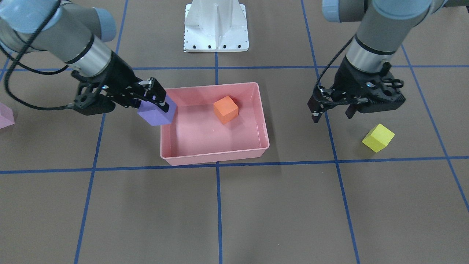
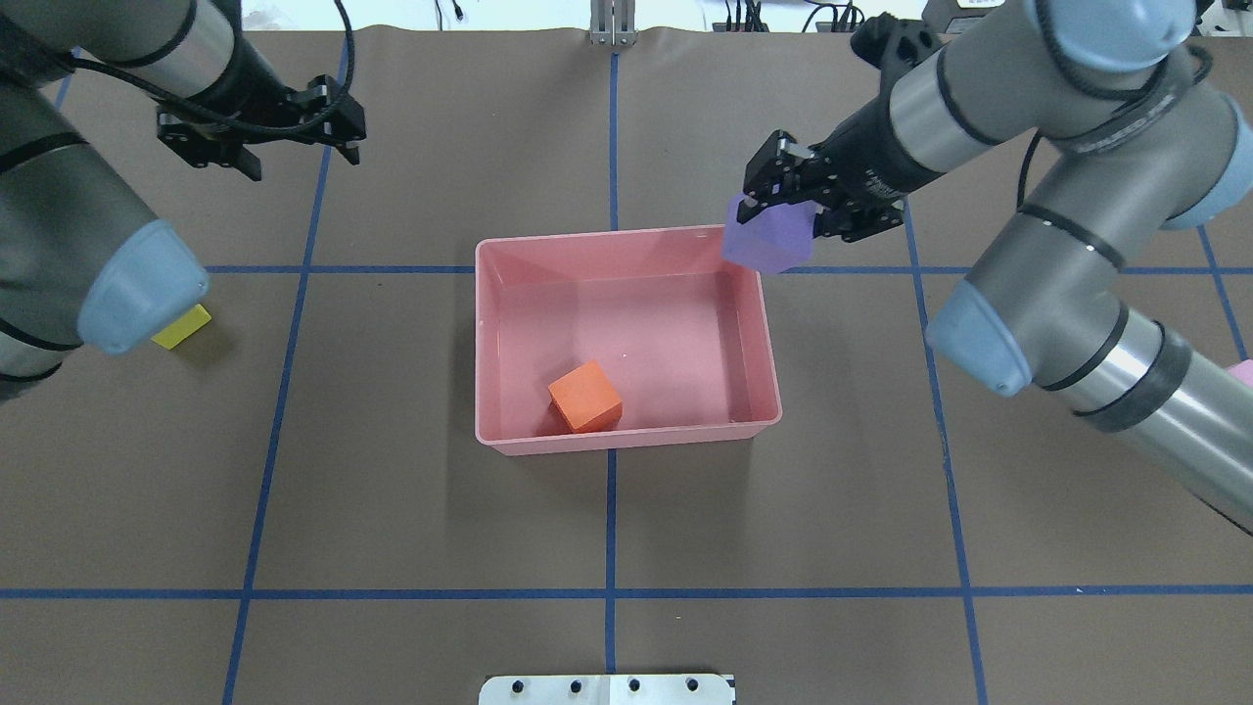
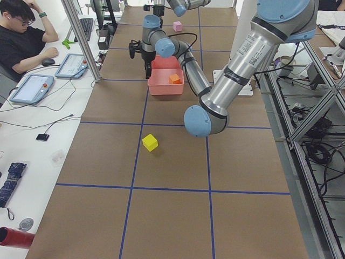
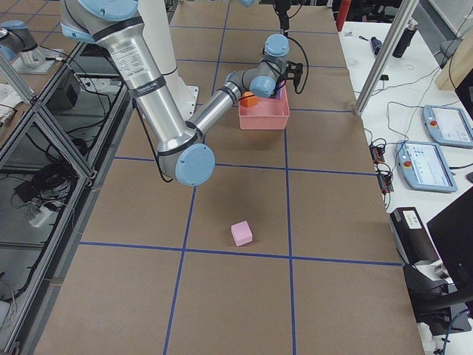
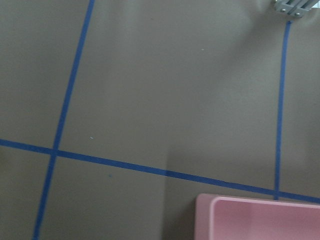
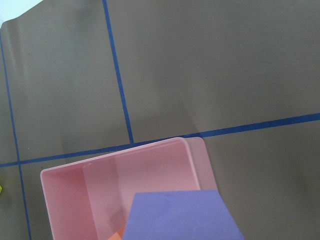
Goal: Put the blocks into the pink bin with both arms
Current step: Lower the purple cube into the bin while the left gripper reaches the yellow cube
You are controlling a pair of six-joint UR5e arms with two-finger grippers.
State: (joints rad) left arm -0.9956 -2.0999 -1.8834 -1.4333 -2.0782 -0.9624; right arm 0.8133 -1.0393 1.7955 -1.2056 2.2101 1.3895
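Note:
My right gripper (image 2: pixel 783 211) is shut on the purple cube (image 2: pixel 768 238) and holds it over the far right corner of the pink bin (image 2: pixel 626 438), above the rim. The front view shows the same grip (image 1: pixel 161 102) on the cube (image 1: pixel 157 114). The cube fills the bottom of the right wrist view (image 6: pixel 180 217). The orange cube (image 2: pixel 585 397) lies inside the bin. My left gripper (image 1: pixel 332 113) is open and empty, above the table between the bin (image 1: pixel 216 156) and the yellow cube (image 1: pixel 378 137). The pale pink cube (image 4: pixel 242 233) lies on the table far to my right.
The white pedestal (image 1: pixel 216 27) stands at my base. Blue tape lines cross the brown table. A corner of the bin (image 5: pixel 260 217) shows in the left wrist view. An operator sits at a side desk with tablets (image 3: pixel 29 89).

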